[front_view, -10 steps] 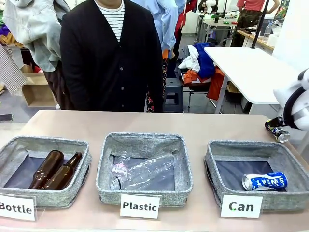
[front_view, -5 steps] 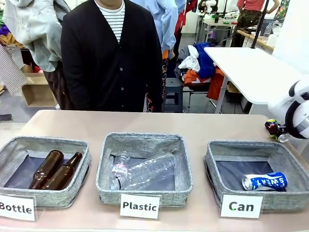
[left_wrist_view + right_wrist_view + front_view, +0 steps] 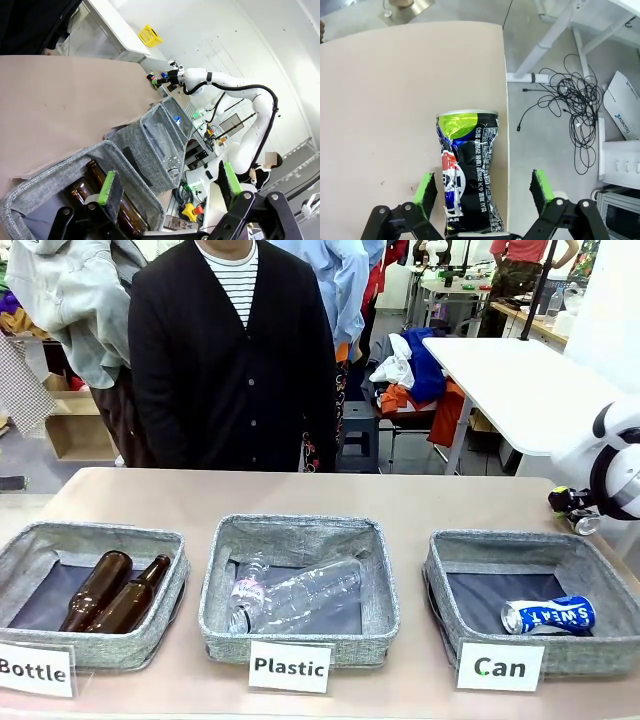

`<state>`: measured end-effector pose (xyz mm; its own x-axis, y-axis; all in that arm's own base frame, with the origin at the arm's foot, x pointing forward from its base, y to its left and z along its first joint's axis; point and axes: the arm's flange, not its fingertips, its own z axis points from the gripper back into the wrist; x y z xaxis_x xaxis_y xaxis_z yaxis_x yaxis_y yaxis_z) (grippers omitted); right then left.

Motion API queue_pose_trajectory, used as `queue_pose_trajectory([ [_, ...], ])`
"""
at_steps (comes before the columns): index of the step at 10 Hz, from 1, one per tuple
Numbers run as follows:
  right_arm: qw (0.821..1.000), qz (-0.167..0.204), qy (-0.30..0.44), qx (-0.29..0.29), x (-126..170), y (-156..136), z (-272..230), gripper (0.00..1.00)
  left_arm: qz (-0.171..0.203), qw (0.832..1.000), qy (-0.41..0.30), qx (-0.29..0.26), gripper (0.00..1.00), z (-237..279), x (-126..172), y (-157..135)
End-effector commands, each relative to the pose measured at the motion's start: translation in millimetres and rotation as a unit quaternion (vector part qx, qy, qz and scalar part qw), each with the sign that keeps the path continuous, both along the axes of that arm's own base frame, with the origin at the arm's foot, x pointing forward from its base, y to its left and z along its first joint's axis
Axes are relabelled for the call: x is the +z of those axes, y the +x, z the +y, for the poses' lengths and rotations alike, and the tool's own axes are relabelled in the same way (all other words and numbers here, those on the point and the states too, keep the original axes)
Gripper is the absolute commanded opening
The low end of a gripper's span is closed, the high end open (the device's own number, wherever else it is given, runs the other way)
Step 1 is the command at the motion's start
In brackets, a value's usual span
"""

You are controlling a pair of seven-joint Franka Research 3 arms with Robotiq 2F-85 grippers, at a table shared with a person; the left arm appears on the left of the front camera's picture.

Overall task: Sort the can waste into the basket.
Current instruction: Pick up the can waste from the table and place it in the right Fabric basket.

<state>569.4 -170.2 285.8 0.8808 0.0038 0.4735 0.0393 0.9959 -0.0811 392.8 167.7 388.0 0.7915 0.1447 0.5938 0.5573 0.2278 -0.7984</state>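
Black can (image 3: 467, 172), crumpled aluminium, red-blue logo and fine print, lying near the tabletop's (image 3: 380, 100) edge between the parted green-padded fingers (image 3: 425, 192) of the right gripper (image 3: 480, 192); no pad appears to touch it, so it counts as not yet grasped. In the front view it sits at 1 o'clock from the basket (image 3: 450, 560) carded "Can". Advice: centre the dented body, close gently, since thin creased metal may slip or buckle, lift clear of the soft fabric rim. Blue-and-white can (image 3: 548, 615), likewise dented, already lies on the dark lining. Left gripper (image 3: 167, 187): fingers spread, empty, above brown glass bottles (image 3: 95, 177).
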Motion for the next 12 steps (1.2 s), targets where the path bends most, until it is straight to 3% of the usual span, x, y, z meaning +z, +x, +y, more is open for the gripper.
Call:
queue_pose_trajectory([
  [1,1.000,0.004,-0.005,-0.008,19.0,1.2,5.6,1.00,0.002,1.000,0.008,-0.004,1.00,0.3,2.4,-2.7],
  [2,1.000,-0.003,-0.010,-0.007,23.5,-1.5,6.9,1.00,0.002,1.000,0.008,-0.004,1.00,0.3,2.4,-2.7],
  [3,1.000,-0.003,-0.014,-0.004,26.5,-3.9,8.2,0.44,0.002,1.000,0.008,-0.004,1.00,0.3,2.4,-2.7],
  [4,1.000,-0.001,-0.013,-0.004,27.7,-4.4,9.3,0.44,0.002,1.000,0.008,-0.004,1.00,0.3,2.4,-2.7],
  [5,1.000,0.000,-0.012,-0.002,27.3,-4.4,9.9,0.00,0.002,1.000,0.008,-0.004,1.00,0.3,2.4,-2.7],
  [6,1.000,0.002,-0.011,0.002,27.3,-4.1,10.5,0.39,0.002,1.000,0.008,-0.004,1.00,0.3,2.4,-2.7],
  [7,1.000,0.006,-0.012,0.003,26.9,-4.3,10.8,0.00,0.002,1.000,0.008,-0.004,1.00,0.3,2.4,-2.7],
  [12,0.999,0.025,0.005,0.028,11.3,2.9,19.3,0.00,0.002,1.000,0.008,-0.004,1.00,0.3,2.4,-2.7],
])
